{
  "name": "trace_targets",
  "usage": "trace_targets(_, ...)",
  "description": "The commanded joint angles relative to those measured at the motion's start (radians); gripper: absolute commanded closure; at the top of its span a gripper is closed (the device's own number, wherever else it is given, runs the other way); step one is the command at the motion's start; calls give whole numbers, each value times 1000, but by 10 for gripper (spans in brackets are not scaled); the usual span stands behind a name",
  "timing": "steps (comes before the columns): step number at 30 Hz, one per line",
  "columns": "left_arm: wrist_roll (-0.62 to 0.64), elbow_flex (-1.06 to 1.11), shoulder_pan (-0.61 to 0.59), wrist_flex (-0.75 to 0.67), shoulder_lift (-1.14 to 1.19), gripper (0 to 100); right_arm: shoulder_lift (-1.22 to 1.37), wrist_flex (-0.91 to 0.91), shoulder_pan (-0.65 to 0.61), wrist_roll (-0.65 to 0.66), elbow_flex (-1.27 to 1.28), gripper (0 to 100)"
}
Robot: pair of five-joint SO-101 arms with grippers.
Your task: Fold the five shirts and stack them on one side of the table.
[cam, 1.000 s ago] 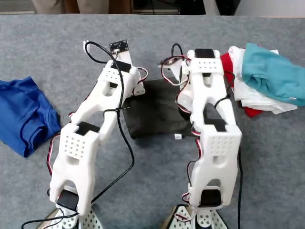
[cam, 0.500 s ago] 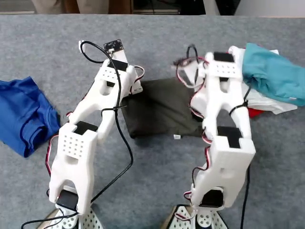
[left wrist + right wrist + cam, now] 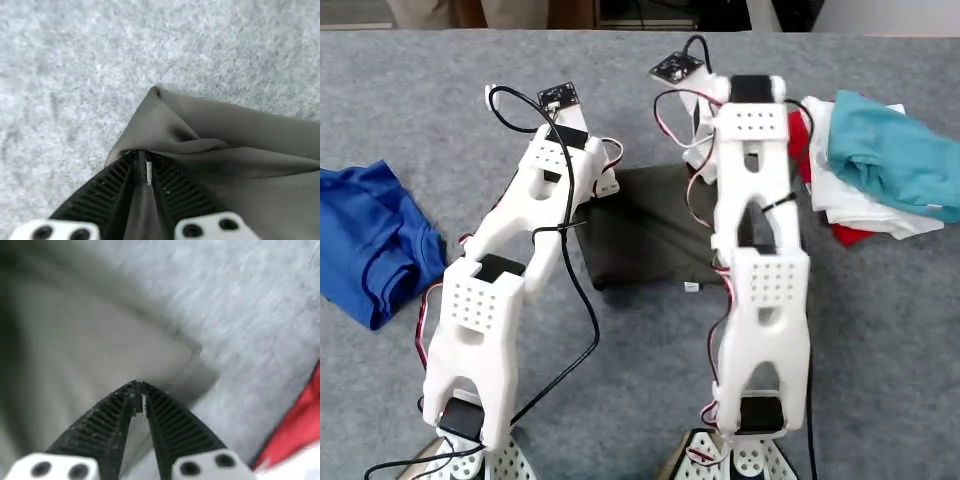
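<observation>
Overhead, the dark shirt (image 3: 650, 235) lies as a flat rectangle in the middle of the table (image 3: 620, 80), between the two arms. The left arm (image 3: 480, 310) stretches to the shirt's far left corner. The right arm (image 3: 760, 290) reaches over the shirt's right side to its far right corner. A blue shirt (image 3: 365, 245) lies crumpled at the table's left edge, well apart from the dark one. On the right side sits a loose pile: a teal shirt (image 3: 890, 150) on top, a white shirt (image 3: 860, 210) under it, and a red shirt (image 3: 800, 135) peeking out beneath, just beside the right arm.

From the left wrist, the left gripper (image 3: 143, 162) is pinched tight on a corner of the dark shirt. Cloth bunches into a ridge at the fingertips and runs on between the fingers. The tip of the corner rests on the grey table just beyond.

From the right wrist, the right gripper (image 3: 139, 392) has its fingers brought together at the tips, over the dark shirt near its corner. This view is blurred, so I cannot tell whether any cloth is caught between them. The red shirt shows on the table past the dark shirt's corner, with a bit of white beside it.
</observation>
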Motion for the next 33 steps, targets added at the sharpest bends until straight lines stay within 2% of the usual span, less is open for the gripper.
trace_targets(1, 8, -40, -28, -6, -5, 981, 168, -29, 44, -51, -226, 994)
trace_targets(9, 8, -35, -48, -6, -5, 981, 432, 26, 54, -160, -576, 994)
trace_targets(16, 8, -71, -87, -3, -18, 981, 321, 103, 58, -123, -567, 994)
trace_targets(22, 9, -327, -180, 166, -56, 981, 211, 118, 70, -133, -558, 994)
trace_targets(25, 11, -371, -175, 163, -54, 981, 162, 120, 94, -157, -556, 994)
trace_targets(33, 14, -379, -49, 135, 81, 981, 64, 112, 87, -150, -383, 994)
